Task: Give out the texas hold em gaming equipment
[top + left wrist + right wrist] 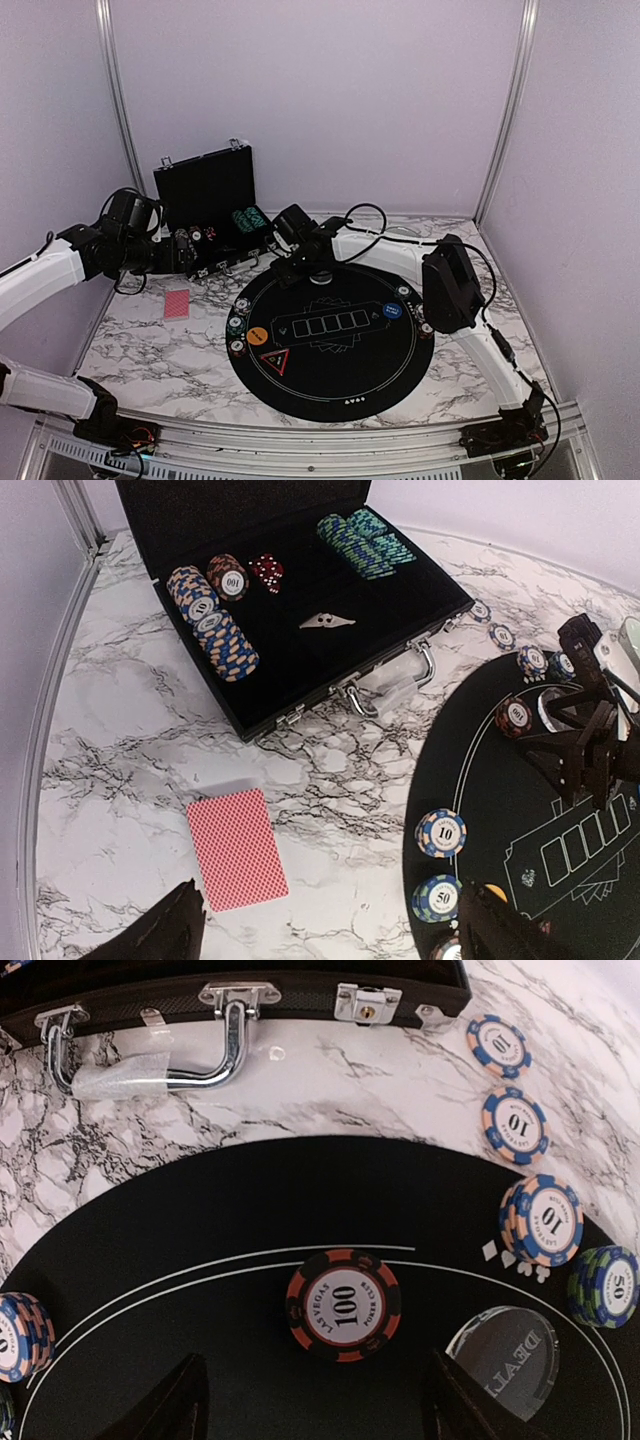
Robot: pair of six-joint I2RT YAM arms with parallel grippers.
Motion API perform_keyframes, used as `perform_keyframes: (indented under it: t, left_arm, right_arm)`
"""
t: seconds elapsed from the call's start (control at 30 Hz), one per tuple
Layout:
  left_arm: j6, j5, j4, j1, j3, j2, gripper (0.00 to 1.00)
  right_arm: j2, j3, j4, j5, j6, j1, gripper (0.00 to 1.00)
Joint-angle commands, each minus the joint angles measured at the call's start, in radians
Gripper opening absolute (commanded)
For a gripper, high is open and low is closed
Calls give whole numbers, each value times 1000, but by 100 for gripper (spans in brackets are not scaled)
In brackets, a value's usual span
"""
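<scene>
At the far left of the white, grey-veined marble tabletop [150,345], beside an upright aluminium frame post [118,100], the left gripper [330,942] hangs released. Its dark fingers [165,930] are spread wide with nothing between them. Below it a deck of pinkish-red-backed playing cards [237,847] lies face down on bare marble, apart from everything else.

Just right of that, at the back of the table, the black hard case [300,670] stands open against the plain pale lilac wall [320,100]. Inside it lie rows of blue-and-peach striped poker chips [215,630], a small cluster of red dice [266,570] and rows of green chips [365,542].

The round black felt mat [330,385], printed with white card outlines, fills the middle of the table. On its left rim sit small chip stacks, one marked 10 [441,832] and one marked 50 [437,897], with the round orange button disc [257,336] just inside them.

Over the mat's far edge the right gripper [320,1410] hovers with its jaws apart, grasping nothing. A red-and-black 100 chip [343,1304] lies flat on the felt ahead of its fingers, and a clear dealer disc [503,1352] rests beside it. A line of blue-and-peach 10 chips [516,1125] runs from the mat onto the marble, near the case's metal handle [150,1065].

Toward the right rim lies the round blue button disc [393,311], with a small chip stack [404,291] near it. A second frame post [507,100] and lilac wall close the right side.
</scene>
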Motion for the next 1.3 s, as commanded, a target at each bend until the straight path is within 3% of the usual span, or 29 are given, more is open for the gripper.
perform_keyframes:
  t: [0.0, 0.53, 1.27]
  left_arm:
    - [23, -18, 23, 7, -12, -14, 89]
    - [25, -1, 36, 29, -23, -1, 89]
    - [29, 25, 41, 50, -22, 11, 88]
  right_arm:
    - [43, 60, 23, 6, -15, -4, 70]
    - [100, 57, 69, -13, 7, -31, 64]
    - [128, 18, 90, -31, 51, -40, 42]
